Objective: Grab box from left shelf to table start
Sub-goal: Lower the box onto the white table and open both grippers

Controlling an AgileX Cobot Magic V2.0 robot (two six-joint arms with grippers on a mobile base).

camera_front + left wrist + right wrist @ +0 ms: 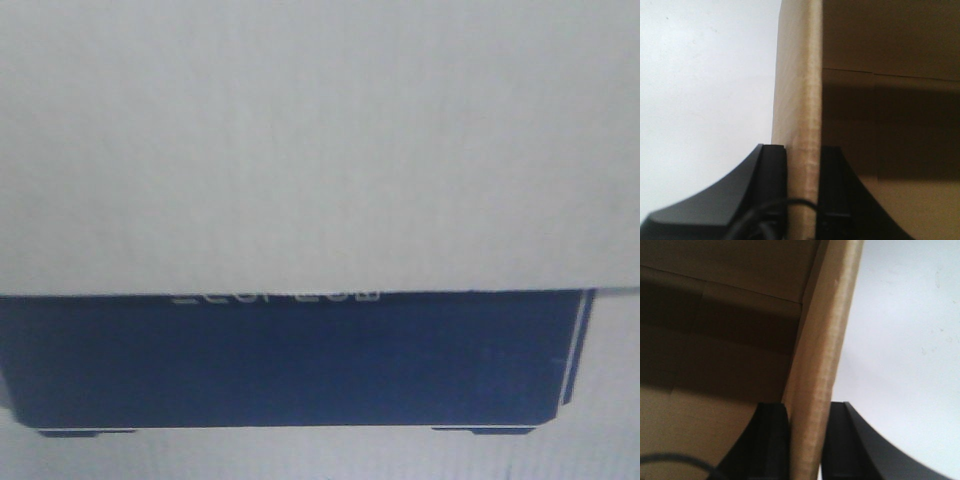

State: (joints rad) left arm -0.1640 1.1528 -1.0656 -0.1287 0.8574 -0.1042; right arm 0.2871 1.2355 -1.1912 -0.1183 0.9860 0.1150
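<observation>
Pale blank surface behind in both wrist views, nothing else to make out. Left gripper (802,200) clamped on upright cardboard wall of box (800,100), one black finger (771,170) outside, other inside, jaws only a wall's thickness apart. Right gripper (807,440) same, pinching opposite wall. Front view filled by box close up, black panel (290,360) w/ pale lettering below flap.

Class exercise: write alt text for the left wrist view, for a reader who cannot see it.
The left gripper clamps the upright edge of a cardboard wall of the box, one black finger on each side. Shadowed box interior lies right; a plain pale surface lies left.
</observation>
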